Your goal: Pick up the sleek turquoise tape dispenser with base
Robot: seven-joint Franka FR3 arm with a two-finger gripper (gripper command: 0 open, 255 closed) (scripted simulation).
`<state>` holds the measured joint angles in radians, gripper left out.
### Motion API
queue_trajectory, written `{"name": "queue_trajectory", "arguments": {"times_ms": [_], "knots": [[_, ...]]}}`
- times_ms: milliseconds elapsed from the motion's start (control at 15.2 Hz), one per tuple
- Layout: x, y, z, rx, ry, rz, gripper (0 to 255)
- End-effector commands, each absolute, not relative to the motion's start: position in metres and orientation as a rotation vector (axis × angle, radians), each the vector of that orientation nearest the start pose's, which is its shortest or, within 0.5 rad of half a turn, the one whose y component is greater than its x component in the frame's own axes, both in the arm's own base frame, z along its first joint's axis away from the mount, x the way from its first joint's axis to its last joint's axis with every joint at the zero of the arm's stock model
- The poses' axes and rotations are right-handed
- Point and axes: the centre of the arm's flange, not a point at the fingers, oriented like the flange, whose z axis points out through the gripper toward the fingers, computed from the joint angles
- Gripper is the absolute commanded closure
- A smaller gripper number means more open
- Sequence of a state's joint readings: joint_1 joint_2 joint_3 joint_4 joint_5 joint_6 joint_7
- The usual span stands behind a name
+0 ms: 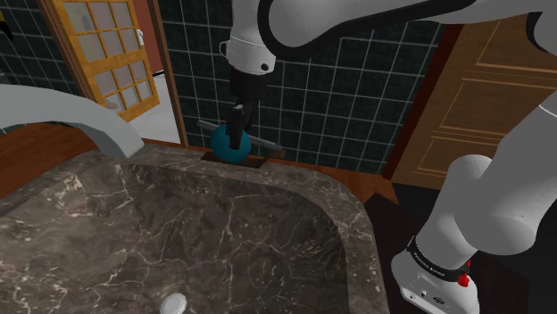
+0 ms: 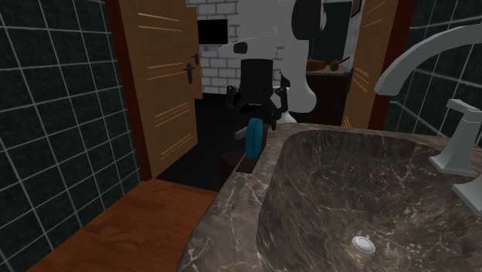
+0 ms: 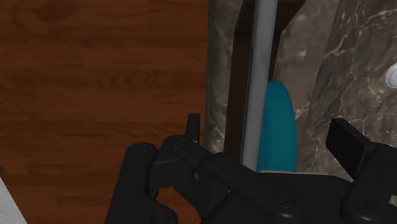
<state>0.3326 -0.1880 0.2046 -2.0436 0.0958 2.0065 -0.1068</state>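
**Tape dispenser (image 1: 220,145) on the sink rim, not grabbed yet**

Sits on the far rim of the dark stone sink (image 1: 268,178), on the side away from the sink's grey tap (image 1: 98,125). Looks like a round blue-green wheel (image 3: 277,127) standing on its edge, with a grey bar (image 3: 264,63) beside it and a brown base (image 1: 263,158) under it.

Framed by the black gripper (image 3: 268,127), hanging straight above that part of the sink rim. With fingers (image 3: 347,139) spread wide, one on each side of the wheel and a gap on both sides. No squeeze and no touch to be seen, so not held.

Done so far, by the look of it: getting over the sink rim and lining up with the wheel. Left to do: maybe go down a little more, pinch shut on the wheel, then lift up and away from the sink.

Needs a soft touch. Thin and tall, and so close to the edge of the sink that a bump could tip it into the bowl.
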Motion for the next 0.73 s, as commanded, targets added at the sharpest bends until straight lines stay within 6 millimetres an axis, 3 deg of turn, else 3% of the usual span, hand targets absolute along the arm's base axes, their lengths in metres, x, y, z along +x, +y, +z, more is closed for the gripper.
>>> {"name": "queue_trajectory", "arguments": {"times_ms": [0, 660], "knots": [[0.4388, 0.2751, 0.5338, -2.912, -0.916, -0.205, 255], [0.4383, 0.2754, 0.5390, -2.912, -0.916, -0.205, 255]]}}
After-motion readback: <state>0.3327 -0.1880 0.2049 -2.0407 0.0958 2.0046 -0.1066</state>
